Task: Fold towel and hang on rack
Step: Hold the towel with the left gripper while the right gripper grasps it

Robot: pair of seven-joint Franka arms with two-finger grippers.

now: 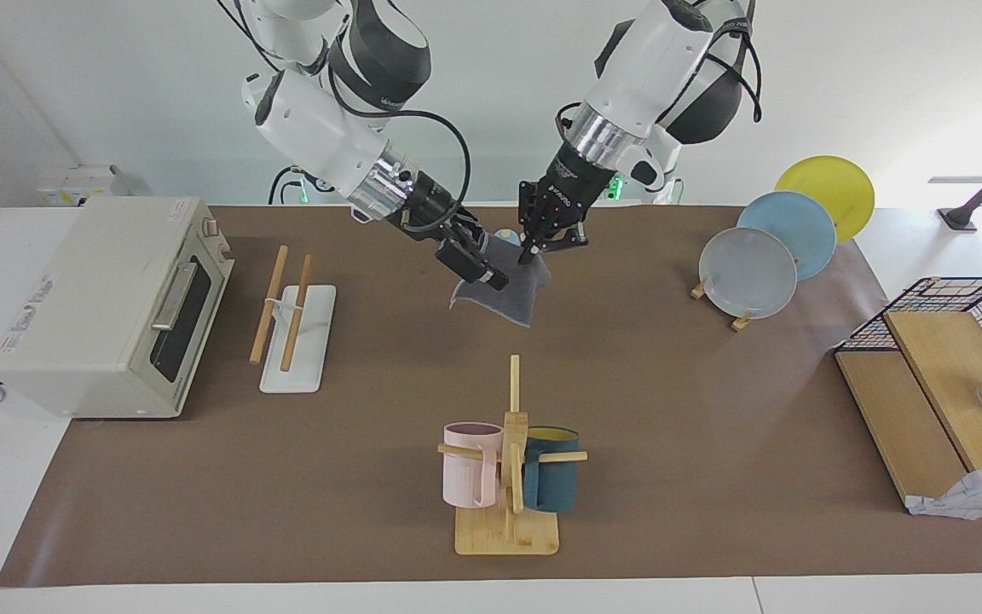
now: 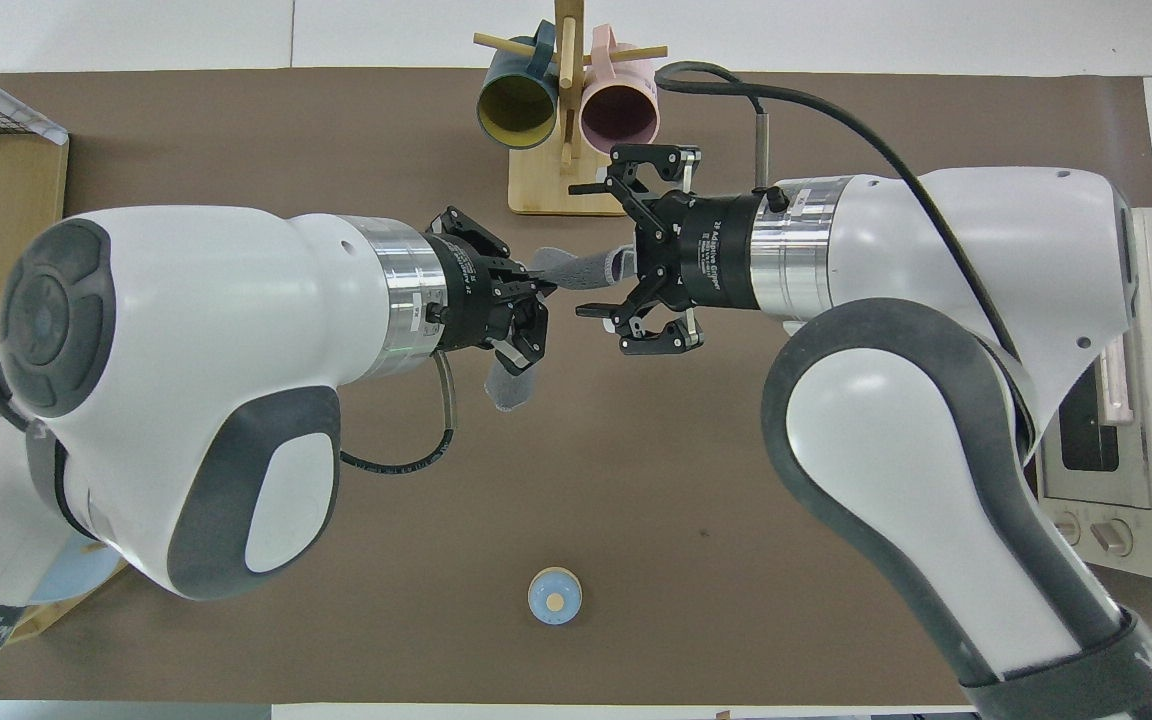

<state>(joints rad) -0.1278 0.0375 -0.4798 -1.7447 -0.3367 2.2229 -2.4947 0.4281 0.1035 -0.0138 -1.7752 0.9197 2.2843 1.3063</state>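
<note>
Overhead view, left gripper (image 2: 536, 300): I saw its fingers pinched on one edge of the towel (image 1: 499, 286), held up in the air over the middle of the table's mat (image 1: 670, 426).
Right gripper (image 2: 601, 245): its fingers stood spread wide around the towel's free end; I could not tell whether they touched the cloth.
Towel: grey face out, it hung folded between the two grippers, one corner drooping below the left one.
Rack (image 1: 295, 320): bare, it sat well apart toward the right arm's end, just beside the toaster oven (image 1: 107, 307).
Mug stand (image 1: 510, 477): farther from the robots than the towel.
Small blue object (image 2: 555, 596): on the mat, nearer the robots.
</note>
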